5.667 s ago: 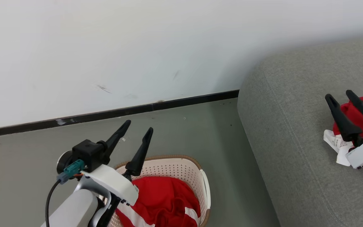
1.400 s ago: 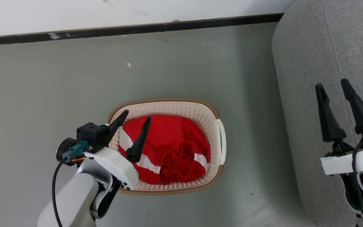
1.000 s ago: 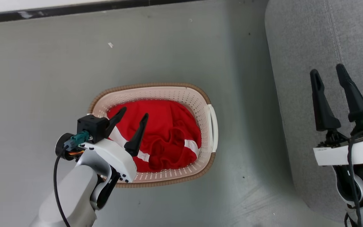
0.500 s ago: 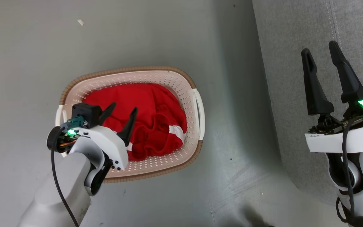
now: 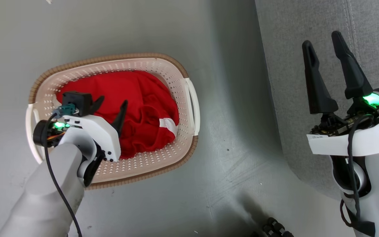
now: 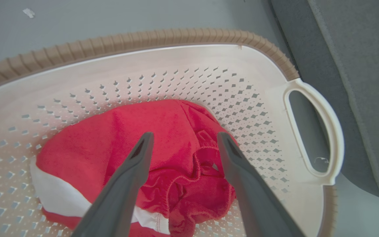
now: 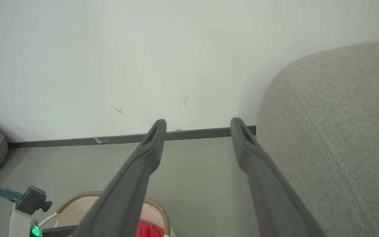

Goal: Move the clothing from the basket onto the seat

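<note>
The left pincer (image 5: 113, 100) hangs over the basket (image 5: 110, 58) with its two fingers wide apart and nothing between them. The clothing (image 6: 173, 121) lies directly under its tips. It is a crumpled red heap, and one gathered fold rises just between the two fingers.

To do this grasp well, I think the pincer should go straight down on that raised fold and close only when both tips are sunk into the fabric. The cloth looks thin, so a thick bunch will probably hold better than a single layer. The tips should keep away from the perforated wall in front of them and from the handle (image 6: 317, 131) beyond the one finger. The lift should be high enough that the hanging part passes over the rim; otherwise the light basket may be dragged along.

The basket stands on the floor (image 5: 229, 98) and holds the red clothing, which has a white band (image 6: 54, 197) and covers most of its bottom. I cannot tell if it is one piece or several.

The right pincer (image 5: 321, 38) is also spread apart and holds nothing; it is above the grey seat (image 5: 370, 19).
</note>
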Tool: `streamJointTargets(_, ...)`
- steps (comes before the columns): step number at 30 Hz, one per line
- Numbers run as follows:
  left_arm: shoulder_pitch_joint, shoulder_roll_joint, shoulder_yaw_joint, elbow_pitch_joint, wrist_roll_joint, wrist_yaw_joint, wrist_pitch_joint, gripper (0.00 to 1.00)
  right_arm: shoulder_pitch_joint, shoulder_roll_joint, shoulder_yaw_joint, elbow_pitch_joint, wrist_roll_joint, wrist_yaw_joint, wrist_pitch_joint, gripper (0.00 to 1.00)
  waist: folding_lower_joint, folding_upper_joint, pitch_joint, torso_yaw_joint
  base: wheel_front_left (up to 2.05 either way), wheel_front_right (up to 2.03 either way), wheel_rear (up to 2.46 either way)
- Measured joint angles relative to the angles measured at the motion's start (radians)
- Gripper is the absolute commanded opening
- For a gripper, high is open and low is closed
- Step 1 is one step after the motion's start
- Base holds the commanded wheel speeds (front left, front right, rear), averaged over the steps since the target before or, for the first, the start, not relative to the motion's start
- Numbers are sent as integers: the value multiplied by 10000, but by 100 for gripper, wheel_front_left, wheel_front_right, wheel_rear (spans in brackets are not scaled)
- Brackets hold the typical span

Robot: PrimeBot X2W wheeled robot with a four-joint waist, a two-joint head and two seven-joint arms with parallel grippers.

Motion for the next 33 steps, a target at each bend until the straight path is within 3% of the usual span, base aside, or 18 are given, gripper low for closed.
streamJointTargets(19, -1084, 372, -67, 1682, 360, 2, 211, 100, -1058, 257, 608, -119, -13, 2, 0, 100, 0, 0, 1342, -705, 0, 0, 0)
streamJointTargets(33, -1876, 1001, -683, 2677, 1360, 38, 405, 100, -1606, 470, 871, -67, -10, 0, 0, 100, 0, 0, 2176, -1227, 0, 0, 0)
